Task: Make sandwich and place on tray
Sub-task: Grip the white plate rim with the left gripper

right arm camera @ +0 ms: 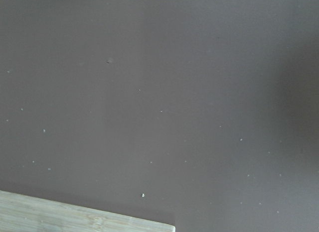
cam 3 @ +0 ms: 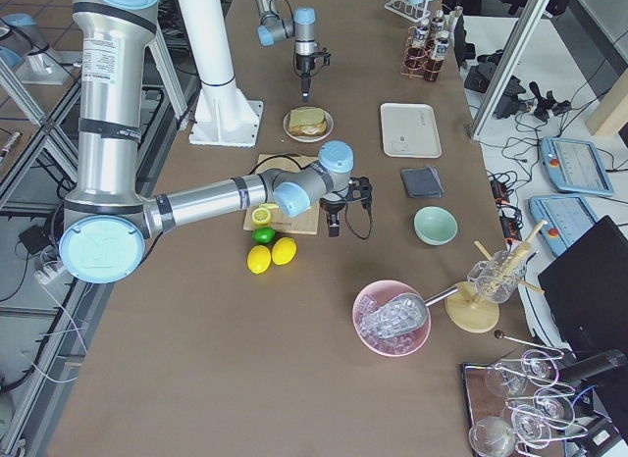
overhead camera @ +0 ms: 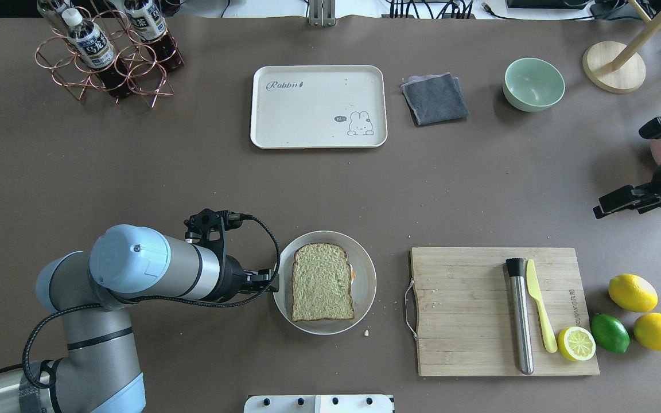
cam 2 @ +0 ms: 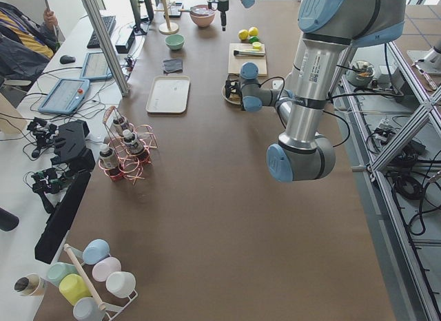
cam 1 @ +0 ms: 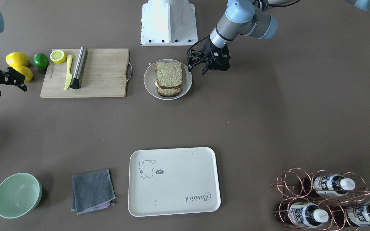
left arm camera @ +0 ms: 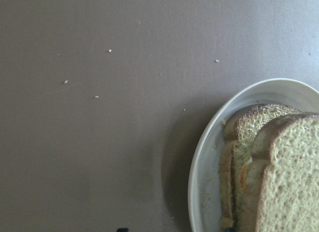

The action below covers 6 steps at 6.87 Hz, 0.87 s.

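Observation:
The sandwich [cam 1: 169, 75] lies on a round white plate [cam 1: 149, 86] near the robot's base: two brown bread slices with a bit of white and orange egg at the edge. It also shows in the overhead view [overhead camera: 322, 281] and the left wrist view [left arm camera: 279, 177]. My left gripper [cam 1: 196, 70] is open and empty, low beside the plate's rim, apart from the bread. The cream tray [cam 1: 178, 189] with the rabbit drawing lies bare at the table's far side [overhead camera: 307, 115]. My right gripper [cam 1: 8, 89] is open and empty, off beyond the cutting board.
A wooden cutting board [cam 1: 104, 73] carries a yellow knife [cam 1: 68, 72], a steel cylinder [cam 1: 79, 67] and a lemon half [cam 1: 58, 56]. Lemons [cam 1: 17, 59] and a lime [cam 1: 41, 60] lie beside it. A green bowl [cam 1: 17, 195], a grey cloth [cam 1: 92, 191] and a copper bottle rack [cam 1: 329, 199] flank the tray.

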Available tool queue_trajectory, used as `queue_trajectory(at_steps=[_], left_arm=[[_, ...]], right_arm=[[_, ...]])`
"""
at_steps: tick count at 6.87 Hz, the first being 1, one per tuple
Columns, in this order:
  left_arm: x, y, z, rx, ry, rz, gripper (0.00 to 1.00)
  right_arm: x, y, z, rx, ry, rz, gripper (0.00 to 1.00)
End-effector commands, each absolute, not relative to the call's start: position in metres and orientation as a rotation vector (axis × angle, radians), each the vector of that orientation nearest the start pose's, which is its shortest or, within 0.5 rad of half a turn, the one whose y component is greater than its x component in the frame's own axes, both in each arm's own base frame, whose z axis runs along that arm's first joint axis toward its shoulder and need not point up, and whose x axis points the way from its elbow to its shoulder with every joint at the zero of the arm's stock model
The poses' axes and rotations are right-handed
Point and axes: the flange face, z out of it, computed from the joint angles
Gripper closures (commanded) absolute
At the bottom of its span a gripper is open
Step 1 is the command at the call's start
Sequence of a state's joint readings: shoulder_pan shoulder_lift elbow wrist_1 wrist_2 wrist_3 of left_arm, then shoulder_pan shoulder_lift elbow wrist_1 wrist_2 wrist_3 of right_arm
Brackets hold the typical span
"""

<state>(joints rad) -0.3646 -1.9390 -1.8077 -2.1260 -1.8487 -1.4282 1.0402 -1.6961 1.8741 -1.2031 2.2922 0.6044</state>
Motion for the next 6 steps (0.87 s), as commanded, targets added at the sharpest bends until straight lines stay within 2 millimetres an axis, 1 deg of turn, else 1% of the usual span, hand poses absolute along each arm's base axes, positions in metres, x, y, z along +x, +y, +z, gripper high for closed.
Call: queue_trajectory(at_steps=[1, 2, 5, 6], left_arm=[[0.537, -0.315, 0.281, 0.047, 1.172, -0.033, 0.54], [0.541, -0.317, 0.281, 0.047, 1.168, -0.032, 0.55], [0.550, -0.320, 0.278, 0.048, 1.166, -0.033, 0.56], [0.551, -0.322, 0.282, 0.056, 1.159, -0.041, 0.57]], right_arm=[[-0.149, -0.423, 0.550, 0.075, -0.847, -0.154, 0.00], [-0.148, -0.423, 0.556, 0.068, -0.842, -0.152, 0.00], [-0.148, -0.423, 0.557, 0.065, -0.841, -0.151, 0.00], [-0.148, -0.423, 0.558, 0.066, -0.839, -0.150, 0.00]])
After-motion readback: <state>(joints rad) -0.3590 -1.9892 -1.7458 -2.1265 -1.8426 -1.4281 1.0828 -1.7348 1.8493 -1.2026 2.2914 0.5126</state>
